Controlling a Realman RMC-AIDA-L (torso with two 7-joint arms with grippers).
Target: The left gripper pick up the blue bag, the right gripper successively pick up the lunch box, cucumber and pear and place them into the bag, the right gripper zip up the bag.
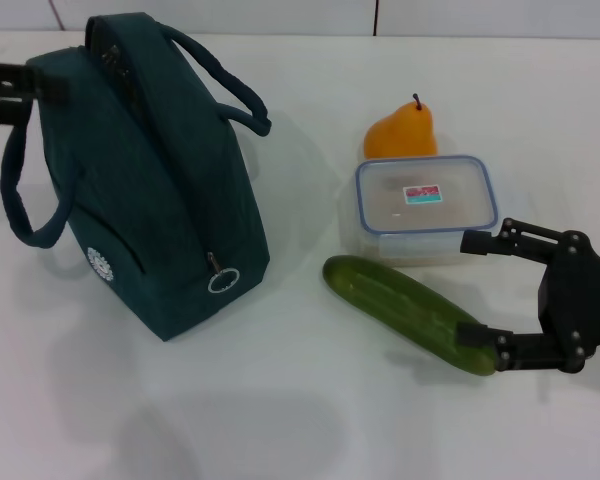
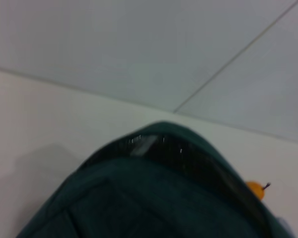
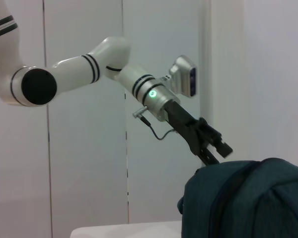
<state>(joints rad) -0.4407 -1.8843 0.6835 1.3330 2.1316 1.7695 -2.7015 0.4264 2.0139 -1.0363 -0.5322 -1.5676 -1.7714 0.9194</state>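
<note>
The blue bag (image 1: pixel 150 200) stands upright at the table's left, zipper ring hanging at its near end. My left gripper (image 1: pixel 5 90) is against the bag's far upper end; the right wrist view shows the left gripper (image 3: pixel 213 151) at the bag's (image 3: pixel 248 198) top edge. The lower part of the left wrist view is filled by the bag top (image 2: pixel 154 198), with the pear (image 2: pixel 256 190) peeking past it. My right gripper (image 1: pixel 475 295) is open at the right, one finger by the lunch box (image 1: pixel 425 205), the other at the cucumber's (image 1: pixel 410 315) right end. The pear (image 1: pixel 402 130) stands behind the box.
The white table (image 1: pixel 280 420) runs to a pale wall at the back. The box, cucumber and pear are clustered close together right of the bag. One bag handle (image 1: pixel 230 90) arches toward the pear side, the other (image 1: pixel 25 200) hangs at the left.
</note>
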